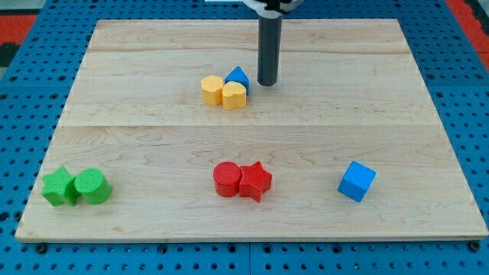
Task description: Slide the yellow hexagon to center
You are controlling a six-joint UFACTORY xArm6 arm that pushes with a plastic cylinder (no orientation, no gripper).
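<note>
**Rod tip beside the blue and yellow cluster**

The wooden bench (321,137) fills most of the view, lying on a blue pegboard (23,99) that shows around its edges. The dark rod (269,46) comes down from the view's top, and my tip (267,83) rests on the bench just to the view's right of the blue block (238,76); whether it touches that block cannot be told. The arm carries no pincer, so there is nothing to be released or clenched.

Three blocks sit packed together above the middle of the bench, a little toward the view's left. The yellow hexagon (212,89) is the leftmost of them. A second yellow block (234,96) touches it on the view's right, and the blue block, a wedge-like shape, stands just behind both.

Near the view's bottom, a red cylinder (227,179) and a red star (255,181) touch side by side. A blue cube (357,181) sits alone, well apart to the view's right. At the bottom left corner, a green block (59,188) of unclear shape touches a green cylinder (92,186).
</note>
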